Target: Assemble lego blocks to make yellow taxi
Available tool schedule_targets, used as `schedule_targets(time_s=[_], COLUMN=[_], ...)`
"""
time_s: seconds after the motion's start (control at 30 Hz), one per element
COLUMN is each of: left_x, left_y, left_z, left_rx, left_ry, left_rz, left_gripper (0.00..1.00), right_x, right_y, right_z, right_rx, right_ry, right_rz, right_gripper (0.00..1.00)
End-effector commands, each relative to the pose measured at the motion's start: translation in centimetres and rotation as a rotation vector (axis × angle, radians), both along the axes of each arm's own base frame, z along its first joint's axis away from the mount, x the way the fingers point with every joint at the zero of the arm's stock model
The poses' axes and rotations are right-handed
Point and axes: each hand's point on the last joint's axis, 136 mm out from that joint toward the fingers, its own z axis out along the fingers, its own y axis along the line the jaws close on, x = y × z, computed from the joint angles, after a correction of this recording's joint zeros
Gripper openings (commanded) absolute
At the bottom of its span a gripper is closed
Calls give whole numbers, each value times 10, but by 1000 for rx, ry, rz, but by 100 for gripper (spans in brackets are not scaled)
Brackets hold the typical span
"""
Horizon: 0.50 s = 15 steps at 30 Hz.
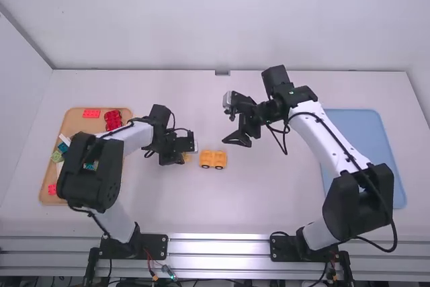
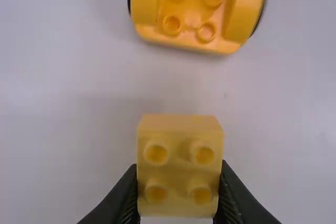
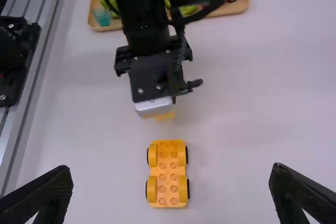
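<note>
In the high view, my left gripper (image 1: 183, 158) is just left of the yellow car base (image 1: 213, 159), which lies on the table with its wheels on. The left wrist view shows my left gripper (image 2: 179, 195) shut on a yellow block (image 2: 180, 153) with studs, held apart from the car base (image 2: 194, 9). My right gripper (image 1: 230, 120) is above the table, behind and right of the base. Seen from the right wrist, my right gripper (image 3: 170, 192) has its fingers wide apart, and the car base (image 3: 168, 173) is on the table between them in the picture.
At the left, a wooden tray (image 1: 72, 120) holds red, green and other blocks and a red car piece (image 1: 113, 119). A blue tray (image 1: 363, 126) lies at the right, partly behind the right arm.
</note>
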Motion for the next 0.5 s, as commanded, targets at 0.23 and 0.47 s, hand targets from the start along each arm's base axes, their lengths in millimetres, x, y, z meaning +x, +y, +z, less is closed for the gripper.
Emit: schedule_targets(time_s=[0.23, 0.47], left_x=[13, -9], left_y=[-9, -12], left_z=[-3, -14], left_rx=[-18, 31], left_ry=[28, 27], left_rz=[19, -142], left_gripper=[13, 44], right_x=[6, 10], right_y=[0, -6], right_z=[1, 2], right_rx=[-21, -19], right_ry=[-18, -16], right_rz=[-10, -29], right_gripper=[98, 99])
